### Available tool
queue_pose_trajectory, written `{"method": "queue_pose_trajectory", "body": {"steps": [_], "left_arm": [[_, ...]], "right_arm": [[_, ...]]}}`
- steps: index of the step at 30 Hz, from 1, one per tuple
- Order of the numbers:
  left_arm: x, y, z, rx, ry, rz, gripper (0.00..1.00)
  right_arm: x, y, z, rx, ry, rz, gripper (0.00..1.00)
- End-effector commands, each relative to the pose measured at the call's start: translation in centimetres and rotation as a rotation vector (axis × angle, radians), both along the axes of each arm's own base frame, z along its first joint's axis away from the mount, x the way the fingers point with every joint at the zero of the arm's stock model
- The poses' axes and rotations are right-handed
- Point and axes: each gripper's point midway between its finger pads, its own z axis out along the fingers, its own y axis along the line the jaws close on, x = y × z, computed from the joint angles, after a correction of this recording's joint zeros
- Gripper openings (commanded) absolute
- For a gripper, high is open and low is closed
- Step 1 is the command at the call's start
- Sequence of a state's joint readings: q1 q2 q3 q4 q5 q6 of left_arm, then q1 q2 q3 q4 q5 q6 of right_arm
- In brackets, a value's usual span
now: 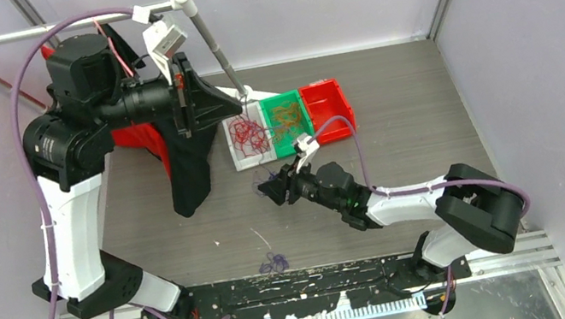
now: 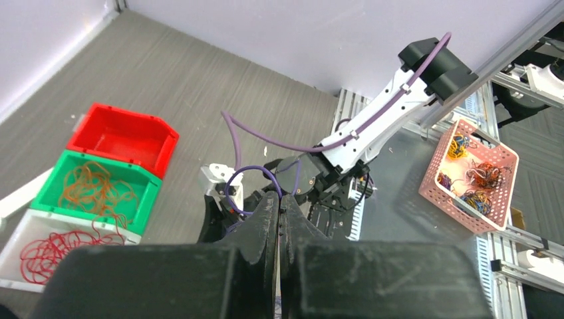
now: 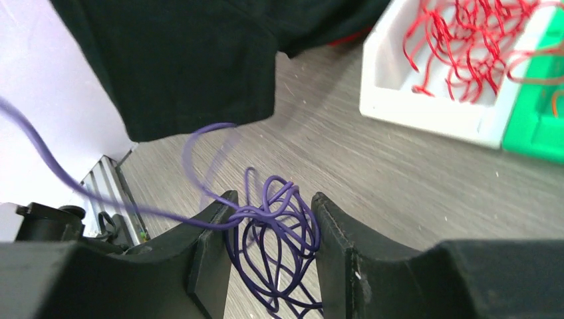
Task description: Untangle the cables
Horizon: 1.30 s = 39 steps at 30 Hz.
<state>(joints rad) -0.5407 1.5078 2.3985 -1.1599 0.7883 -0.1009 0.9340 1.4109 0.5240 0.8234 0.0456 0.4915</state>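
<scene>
Three bins: side by side at the far middle of the table [image 1: 413, 103], touching one another: white bin [image 2: 14, 234], green bin [image 2: 145, 207], red bin [image 2: 126, 136].
Red cables: a loose mass of red cables [image 2: 52, 251] lies in the white bin.
Orange cables: orange cables [image 2: 93, 189] lie coiled in the green bin.
Purple clump at the claw: a purple clump [image 3: 276, 229] sits between the fingers of the right gripper [image 1: 269, 188], in front of the bins; one strand loops up and away to the left, blurred.
Right claw: jaws part-way apart, with purple strands touching both inner faces; whether they are clamped firm I cannot tell.
Second purple clump: a smaller purple tangle [image 1: 276, 260] lies on the table nearer the arm bases, well apart from the right claw.
Left claw: the left gripper [image 2: 279, 199] is raised high beside the bins, its fingers pressed together with a purple strand between them.
Garments: a black garment [image 1: 190, 171] hangs by the left arm, a red garment [image 1: 139, 138] behind it.
Pink basket: a pink basket [image 2: 455, 199] stands off the table beyond the rail, holding several mixed-colour wire tangles.
</scene>
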Motion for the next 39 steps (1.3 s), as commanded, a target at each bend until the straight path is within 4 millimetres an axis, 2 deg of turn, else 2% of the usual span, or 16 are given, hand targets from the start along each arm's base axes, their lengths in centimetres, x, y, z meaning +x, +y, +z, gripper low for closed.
{"method": "queue_pose_trajectory", "body": {"steps": [1, 7, 10, 13, 19, 21, 25, 29, 39], "left_arm": [[0.1, 0.2, 3.3, -0.076, -0.117, 0.018, 0.0], [1.2, 0.9, 6.9, -0.149, -0.274, 0.101, 0.0], [2.0, 1.8, 9.3, -0.197, -0.376, 0.184, 0.0], [3.3, 3.1, 11.9, -0.243, -0.506, 0.299, 0.0], [5.3, 7.5, 18.1, -0.348, -0.795, 0.587, 0.0], [5.1, 8.7, 20.1, -0.39, -0.863, 0.648, 0.0], [4.6, 9.7, 22.2, -0.432, -0.934, 0.692, 0.0], [3.7, 11.8, 24.9, -0.52, -1.004, 0.779, 0.0], [-1.1, 16.5, 31.3, -0.752, -1.243, 0.918, 0.0]], "right_arm": [[0.5, -0.8, 0.6, 0.1, 0.038, -0.071, 0.5], [-0.1, -1.5, -3.3, 0.059, 0.19, -0.119, 0.5], [-0.7, -1.8, -4.4, 0.045, 0.232, -0.129, 0.51], [-1.5, -2.0, -5.2, 0.018, 0.271, -0.124, 0.54], [-3.2, -2.2, -6.4, -0.026, 0.327, -0.111, 0.56], [-3.6, -2.6, -6.9, -0.037, 0.343, -0.121, 0.56], [-4.1, -3.4, -7.5, -0.051, 0.371, -0.143, 0.56], [-4.2, -4.1, -7.9, -0.052, 0.398, -0.169, 0.56], [-4.1, -5.0, -10.5, -0.084, 0.506, -0.263, 0.55]]}}
